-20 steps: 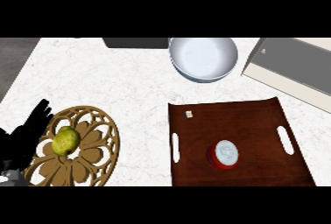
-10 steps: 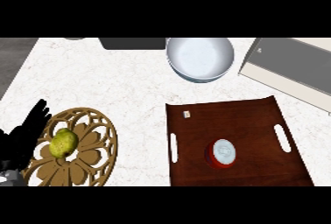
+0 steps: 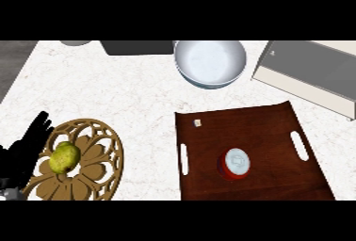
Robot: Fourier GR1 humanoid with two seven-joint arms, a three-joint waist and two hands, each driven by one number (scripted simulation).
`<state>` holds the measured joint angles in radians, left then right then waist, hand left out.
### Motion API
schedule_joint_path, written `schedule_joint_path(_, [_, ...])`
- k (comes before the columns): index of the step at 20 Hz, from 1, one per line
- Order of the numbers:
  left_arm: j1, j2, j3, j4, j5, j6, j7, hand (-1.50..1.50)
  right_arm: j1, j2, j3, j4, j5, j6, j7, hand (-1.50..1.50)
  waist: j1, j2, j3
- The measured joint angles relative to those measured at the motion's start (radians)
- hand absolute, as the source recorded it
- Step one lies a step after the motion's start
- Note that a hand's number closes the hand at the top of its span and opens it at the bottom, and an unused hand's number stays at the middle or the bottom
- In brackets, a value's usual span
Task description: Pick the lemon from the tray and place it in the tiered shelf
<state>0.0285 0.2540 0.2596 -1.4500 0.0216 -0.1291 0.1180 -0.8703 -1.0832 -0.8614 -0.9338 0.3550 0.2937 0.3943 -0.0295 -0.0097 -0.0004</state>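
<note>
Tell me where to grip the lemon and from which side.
Grip the lemon across its narrower middle, coming from above: it lies on its side on the flat openwork stand, nothing covering it. The left hand beside it seems best placed.

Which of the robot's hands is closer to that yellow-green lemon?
The left hand. It sits right beside the lemon, on its left, fingers straight and pointing up the counter. The right hand does not show in this view, so its place cannot be told.

I see a pale speckled worktop [image 3: 125, 94] carrying a brown tray [image 3: 271, 122] at the right, an ornate round golden stand [image 3: 97, 164] at the lower left, a white bowl [image 3: 210, 61] near the far edge and a light cabinet-like unit [image 3: 313, 70] at the upper right
</note>
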Motion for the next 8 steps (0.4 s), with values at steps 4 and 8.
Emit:
schedule_joint_path(4, [0.007,-0.01,0.003,0.01,-0.008,0.014,-0.01,0.0,0.124,-0.113,-0.119,-0.015,-0.058,0.139,0.032,-1.5,-0.016,-0.002,0.0])
schedule_joint_path(8, [0.027,0.0,0.023,0.014,0.004,0.003,-0.032,0.0,0.255,-0.23,-0.281,0.022,-0.111,0.296,0.017,-1.5,-0.03,-0.004,0.002])
